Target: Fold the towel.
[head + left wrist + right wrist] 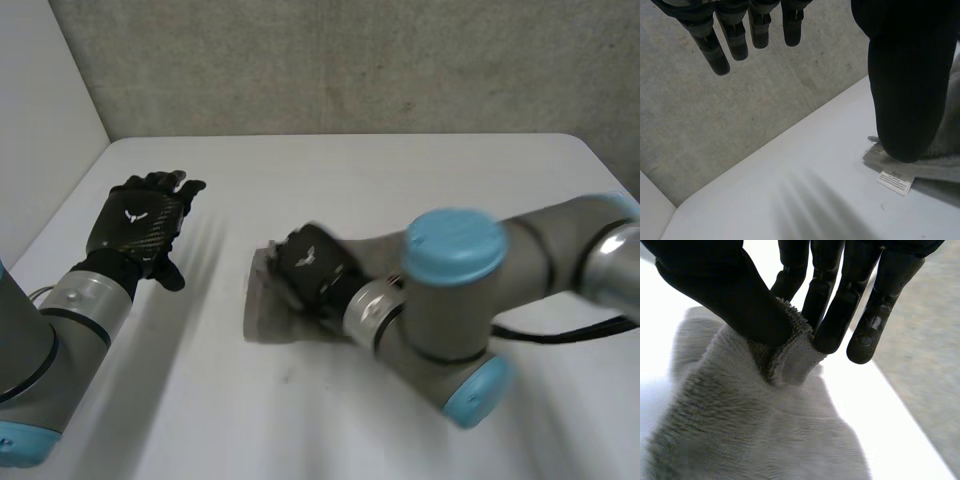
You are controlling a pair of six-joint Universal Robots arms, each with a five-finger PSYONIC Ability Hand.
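A small grey towel (266, 305) lies bunched near the middle of the white table (380, 170). My right hand (312, 272) sits on it, and in the right wrist view the thumb (735, 300) and fingers (837, 315) pinch a raised fold of the towel (790, 360). The left hand (140, 225) hovers open over the table's left part, well apart from the towel. In the left wrist view its straight fingers (735, 40) and thumb (907, 95) hold nothing, and the towel's edge (940, 165) with a white label (896, 179) lies beyond the thumb.
A grey wall (350, 60) runs behind the table's far edge, and a white panel (40, 110) stands at the left. My right arm (470, 300) stretches across the table's right half.
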